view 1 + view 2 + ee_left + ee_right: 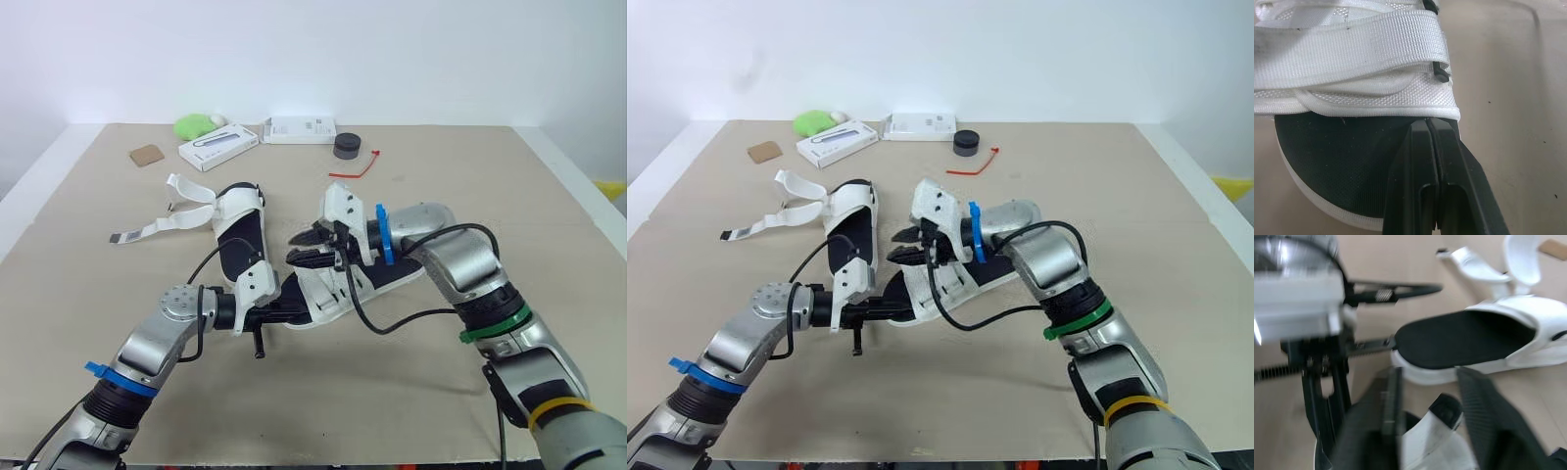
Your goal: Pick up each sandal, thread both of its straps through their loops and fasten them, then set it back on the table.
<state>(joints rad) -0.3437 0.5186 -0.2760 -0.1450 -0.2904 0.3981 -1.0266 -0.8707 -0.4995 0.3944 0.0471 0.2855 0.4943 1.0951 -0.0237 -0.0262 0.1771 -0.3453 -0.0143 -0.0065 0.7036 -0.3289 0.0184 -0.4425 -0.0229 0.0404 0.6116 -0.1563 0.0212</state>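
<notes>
My left hand (1428, 128): pressed together, tips touching the near sandal (325, 297) at its toe strap.
My right hand (310, 247): spread around a white strap (1425, 440).

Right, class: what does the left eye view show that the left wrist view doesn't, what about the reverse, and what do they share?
Left eye view: the second sandal with its loose straps, a white box and the right tool. Left wrist view: up close, a black loop with a fastened strap through it. Both: the left tool, shut, at the edge of the near sandal.
</notes>
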